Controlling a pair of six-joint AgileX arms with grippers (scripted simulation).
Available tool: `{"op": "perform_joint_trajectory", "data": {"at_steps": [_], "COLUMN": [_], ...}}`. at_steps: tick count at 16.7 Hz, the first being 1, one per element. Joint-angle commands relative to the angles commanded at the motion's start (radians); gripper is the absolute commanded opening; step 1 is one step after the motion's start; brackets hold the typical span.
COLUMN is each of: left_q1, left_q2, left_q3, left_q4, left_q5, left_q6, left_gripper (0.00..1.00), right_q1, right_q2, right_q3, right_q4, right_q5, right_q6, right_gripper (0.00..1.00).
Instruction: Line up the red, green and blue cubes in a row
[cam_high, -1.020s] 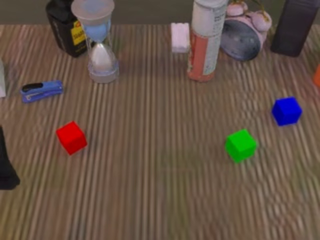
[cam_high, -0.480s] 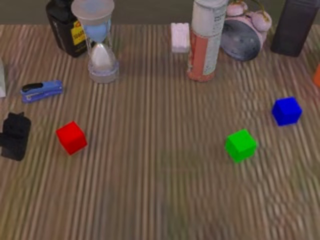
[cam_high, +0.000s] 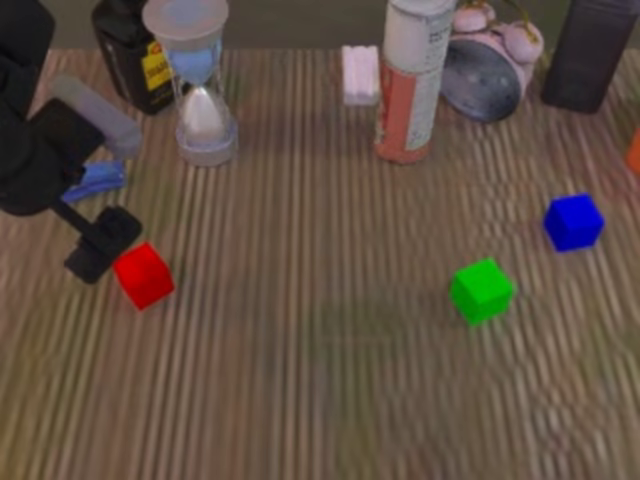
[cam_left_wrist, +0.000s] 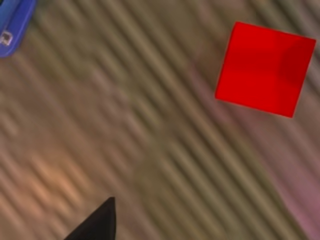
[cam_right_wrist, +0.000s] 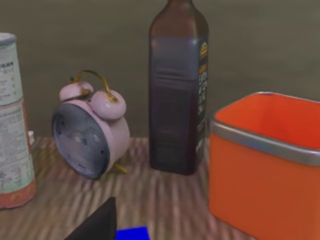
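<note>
The red cube sits toward the table's left side, at about nine o'clock from the table's middle, with my left gripper just beside it at its ten o'clock, almost touching its upper-left edge. Whether these jaws are open or closed I cannot tell: the top view shows only a dark lump, and the left wrist view shows one dark fingertip well apart from the red cube. The blue stapler lies partly under my left arm, at twelve o'clock from the gripper.

The green cube stands at three o'clock from the table's middle, and the blue cube at its two o'clock, near the right edge. Between red and green the ribbed tabletop is bare, and the whole near half is open.

Along the far edge stand the hourglass, the can and the alarm clock.

My right arm is out of the top view; its wrist camera faces the orange bin, a dark bottle and the clock. I cannot tell how its jaws stand.
</note>
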Motion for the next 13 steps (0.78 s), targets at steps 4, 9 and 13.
{"op": "perform_joint_trajectory", "data": {"at_steps": [4, 9, 13], "left_q1": [-0.031, -0.049, -0.049], "left_q2": [0.273, 0.432, 0.434], "left_q3": [0.218, 0.355, 0.357], "left_q4": [-0.141, -0.217, -0.219], "left_q5": [0.000, 0.001, 0.001], "left_q6": [0.093, 0.148, 0.149], "left_gripper": [1.00, 1.00, 1.00], "right_q1": [0.000, 0.000, 0.000], "right_q2": [0.000, 0.000, 0.000], "right_q3": [0.000, 0.000, 0.000], "right_q4": [0.000, 0.000, 0.000], "right_q5": [0.000, 0.000, 0.000], "right_q6": [0.000, 0.000, 0.000], "right_gripper": [1.00, 1.00, 1.00]}}
